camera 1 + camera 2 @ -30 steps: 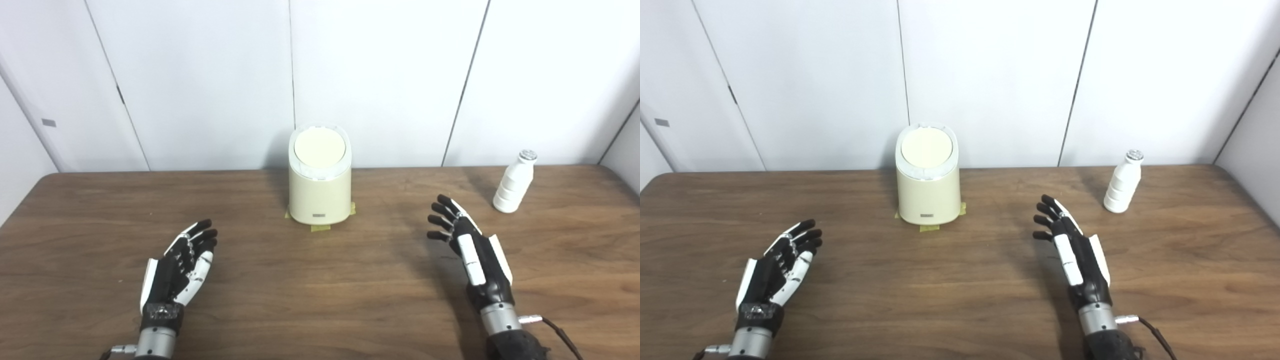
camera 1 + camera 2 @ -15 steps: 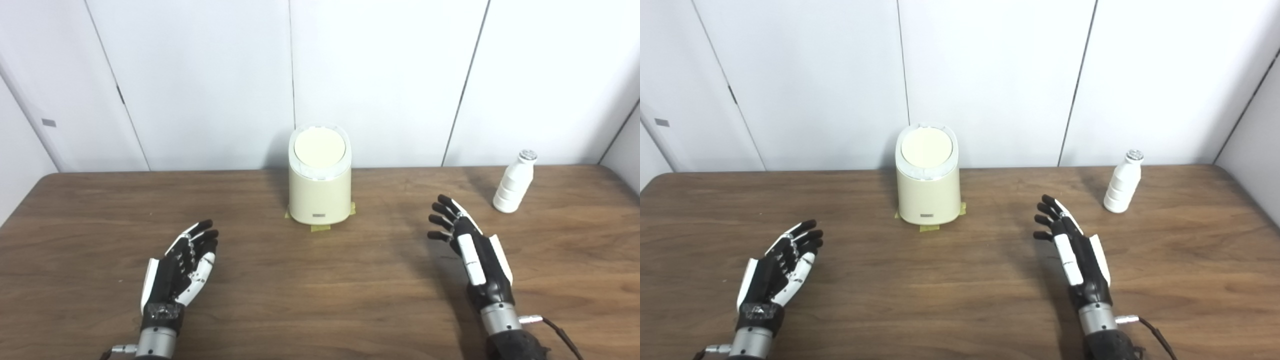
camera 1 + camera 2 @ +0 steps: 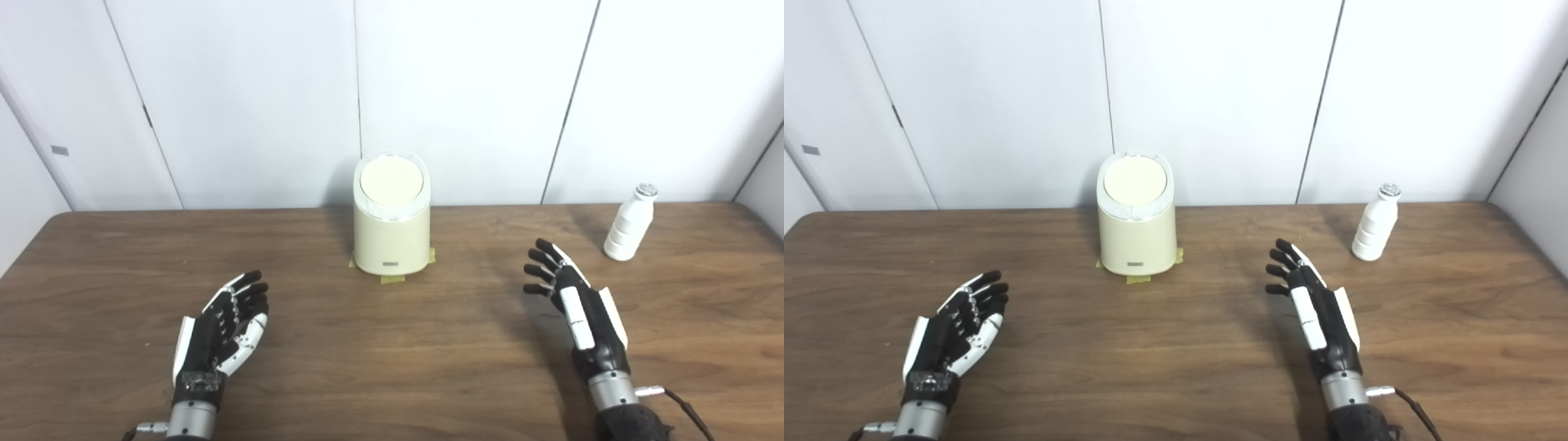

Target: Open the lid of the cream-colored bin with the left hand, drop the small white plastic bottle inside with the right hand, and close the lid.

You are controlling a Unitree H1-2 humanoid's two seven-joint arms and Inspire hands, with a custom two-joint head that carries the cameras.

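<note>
The cream-colored bin stands at the back middle of the wooden table, its round lid down flat. A small white plastic bottle stands upright at the back right, near the wall. My left hand hovers open over the front left of the table, palm turned inward, well short of the bin. My right hand is open at the front right, fingers apart, below and left of the bottle and holding nothing.
Strips of yellow tape mark the bin's foot. White wall panels rise right behind the table's far edge. The table's rounded corners show at the back left and back right.
The left hand's thumb has eased slightly inward; otherwise both hands, bin and bottle stand as before.
</note>
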